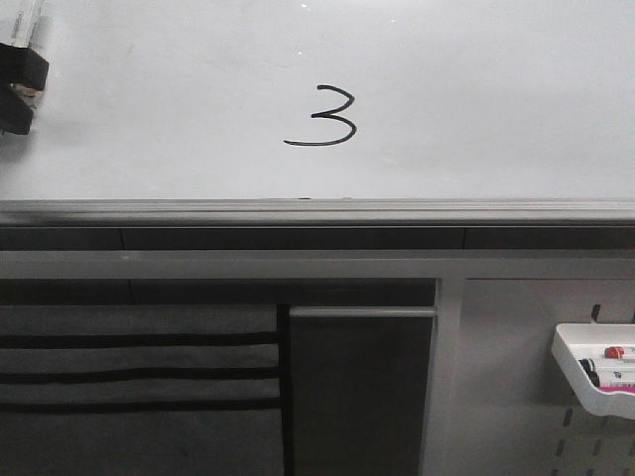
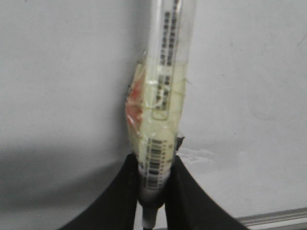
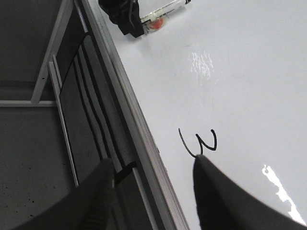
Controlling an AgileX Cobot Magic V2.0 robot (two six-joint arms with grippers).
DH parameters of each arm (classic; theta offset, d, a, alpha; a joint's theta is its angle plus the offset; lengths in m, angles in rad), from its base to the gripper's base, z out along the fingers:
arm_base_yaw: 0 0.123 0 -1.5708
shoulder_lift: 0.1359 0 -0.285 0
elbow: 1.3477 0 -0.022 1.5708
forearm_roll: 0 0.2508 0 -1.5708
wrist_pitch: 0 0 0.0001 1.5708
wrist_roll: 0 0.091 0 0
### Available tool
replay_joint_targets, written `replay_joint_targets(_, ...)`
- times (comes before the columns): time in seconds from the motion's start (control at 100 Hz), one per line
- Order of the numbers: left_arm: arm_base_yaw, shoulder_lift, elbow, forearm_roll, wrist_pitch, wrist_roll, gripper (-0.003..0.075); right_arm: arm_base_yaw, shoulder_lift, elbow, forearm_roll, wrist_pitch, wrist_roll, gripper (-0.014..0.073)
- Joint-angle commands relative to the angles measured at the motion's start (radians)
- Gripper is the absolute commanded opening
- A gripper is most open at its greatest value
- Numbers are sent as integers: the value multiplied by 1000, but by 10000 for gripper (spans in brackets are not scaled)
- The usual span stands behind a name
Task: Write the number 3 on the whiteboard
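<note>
Looked done, or very nearly. Found the number 3 (image 1: pixel 322 117) written in thin black lines on the whiteboard (image 1: pixel 476 89), near the middle from side to side and a little above the grey rail (image 1: pixel 298 210). Showed two bumps and a long curved tail sweeping out to the left. Needed no more strokes, judging by the shape.

Spotted the left gripper (image 1: pixel 18 84) far off at the left edge of the board, well apart from the digit. Was clamped tight on a pen (image 2: pixel 165 86), squeezed between two black fingers near one end in the left wrist view. Had yellowish tape and a bit of red wrapped round the pen's middle.

Found the right gripper (image 3: pixel 152 162) with fingers spread apart and nothing between them. Sat close to the digit in its own view.

Left little to do, at a guess: maybe only putting the pen away, perhaps in the white tray (image 1: pixel 595 372) low on the right, already holding other pens.

Could not see the pen's far end, cut off at the top of the front and left wrist views. Could not tell whether the pen touched the board. Lost most of the left gripper past the front view's edge, and part of the tray too. Could not read the tiny print on the pen.
</note>
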Motion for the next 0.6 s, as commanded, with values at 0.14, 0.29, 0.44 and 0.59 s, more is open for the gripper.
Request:
replay_joint_targets(0.14, 1, -35, -26, -15, -39, -12, -16, -3, -7, -26, 15, -69, -1, 330)
replay_joint_targets(0.29, 1, -35, -26, -15, -37, -12, -4, -3, -7, -26, 15, -69, -1, 330)
replay_joint_targets(0.44, 1, -35, -26, -15, -35, -12, 146, -3, -7, -26, 15, -69, -1, 330)
replay_joint_targets(0.59, 1, -35, -26, -13, -35, -12, 328, -3, -7, -26, 15, -70, -1, 330)
